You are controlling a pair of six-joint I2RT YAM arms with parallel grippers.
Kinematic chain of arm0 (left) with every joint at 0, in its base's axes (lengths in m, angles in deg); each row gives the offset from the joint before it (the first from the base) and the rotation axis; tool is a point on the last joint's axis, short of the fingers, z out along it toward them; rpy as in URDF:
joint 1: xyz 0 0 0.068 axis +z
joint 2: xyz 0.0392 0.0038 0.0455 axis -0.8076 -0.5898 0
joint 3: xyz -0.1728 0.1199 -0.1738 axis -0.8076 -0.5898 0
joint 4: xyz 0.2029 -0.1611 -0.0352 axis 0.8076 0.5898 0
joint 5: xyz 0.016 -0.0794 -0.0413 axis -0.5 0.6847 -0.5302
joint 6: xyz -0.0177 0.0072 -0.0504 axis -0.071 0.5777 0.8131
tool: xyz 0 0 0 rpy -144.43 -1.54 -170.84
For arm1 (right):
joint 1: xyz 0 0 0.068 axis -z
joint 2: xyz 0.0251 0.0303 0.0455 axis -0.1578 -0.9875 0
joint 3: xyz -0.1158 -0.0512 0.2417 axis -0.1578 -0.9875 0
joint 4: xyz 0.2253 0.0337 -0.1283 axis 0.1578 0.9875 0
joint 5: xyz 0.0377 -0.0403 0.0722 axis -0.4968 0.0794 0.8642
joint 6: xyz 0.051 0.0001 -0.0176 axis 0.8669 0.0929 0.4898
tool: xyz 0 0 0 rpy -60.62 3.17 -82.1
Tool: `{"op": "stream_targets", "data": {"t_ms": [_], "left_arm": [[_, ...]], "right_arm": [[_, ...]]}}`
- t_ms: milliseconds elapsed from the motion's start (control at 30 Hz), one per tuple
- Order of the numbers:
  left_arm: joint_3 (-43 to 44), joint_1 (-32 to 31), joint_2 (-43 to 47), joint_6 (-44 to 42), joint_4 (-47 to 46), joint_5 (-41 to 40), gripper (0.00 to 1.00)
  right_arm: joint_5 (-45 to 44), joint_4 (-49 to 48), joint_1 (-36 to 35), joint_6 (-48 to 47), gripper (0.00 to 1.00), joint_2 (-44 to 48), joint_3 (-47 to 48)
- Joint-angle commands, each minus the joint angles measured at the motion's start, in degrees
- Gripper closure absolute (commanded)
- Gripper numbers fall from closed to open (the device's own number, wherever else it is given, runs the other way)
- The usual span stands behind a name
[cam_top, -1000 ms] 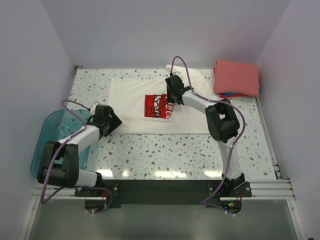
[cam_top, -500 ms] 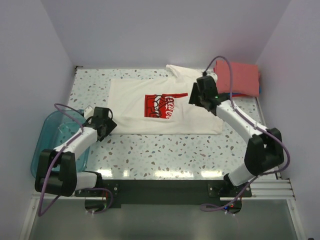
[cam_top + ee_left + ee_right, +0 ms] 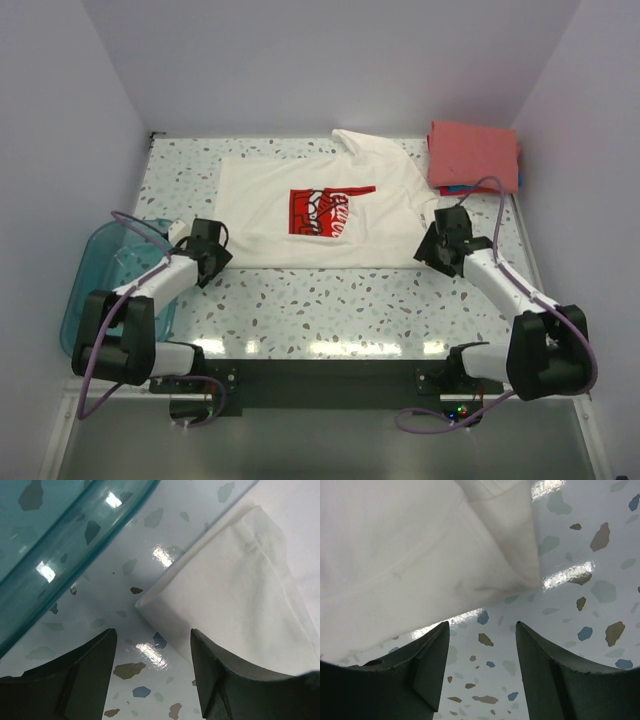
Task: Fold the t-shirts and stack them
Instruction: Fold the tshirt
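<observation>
A cream-white t-shirt with a red-and-white chest print lies spread flat on the speckled table. At the back right lies a folded coral-red t-shirt, with a blue edge showing beneath it. My left gripper stands open at the white shirt's near-left corner. In the left wrist view that corner lies just ahead of the open left gripper. My right gripper is open at the near-right corner. The right wrist view shows the shirt's hem just beyond the empty right gripper.
A translucent teal tub sits at the table's left near edge, close behind my left arm; its wall fills the upper left of the left wrist view. White walls close in the table on three sides.
My right arm has swung from above the chest print out to the right and down to the shirt's near-right corner, its jaws wider apart. The left gripper has shifted only slightly.
</observation>
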Motion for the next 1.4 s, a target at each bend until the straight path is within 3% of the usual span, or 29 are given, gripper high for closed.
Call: {"op": "stream_targets", "data": {"t_ms": [0,433,567,633,700,800,867,1367], "left_arm": [[0.56,0.12,-2.71,0.89,-2.54,-3.71,0.34],[0.91,0.12,-8.69,-0.25,-4.39,-6.35,0.41],[0.91,0.12,-9.40,-0.60,-4.66,-6.44,0.53],[1.35,0.12,-9.66,-1.13,-4.83,-6.35,0.61],[2.05,0.12,-9.75,-1.66,-4.83,-5.65,0.75],[2.67,0.12,-8.79,-2.27,-4.31,-4.16,0.91],[3.37,0.12,-6.95,-2.54,-3.08,-3.63,1.00],[-0.40,-0.05,13.18,-0.87,10.97,0.33,1.00]], "right_arm": [[1.06,-3.33,2.73,1.37,0.41,1.04,-1.87],[4.85,-10.89,10.04,0.58,0.40,-10.74,-2.14],[5.37,-12.04,10.13,1.28,0.41,-13.29,-1.00],[5.55,-12.13,10.21,1.54,0.54,-13.91,-0.38],[5.55,-11.60,10.30,1.63,0.82,-14.00,0.41],[5.64,-9.85,10.65,1.37,0.98,-13.56,1.81],[5.55,-7.31,10.92,0.67,1.00,-11.46,2.52],[3.10,14.39,13.82,1.28,1.00,17.98,1.56]]}}
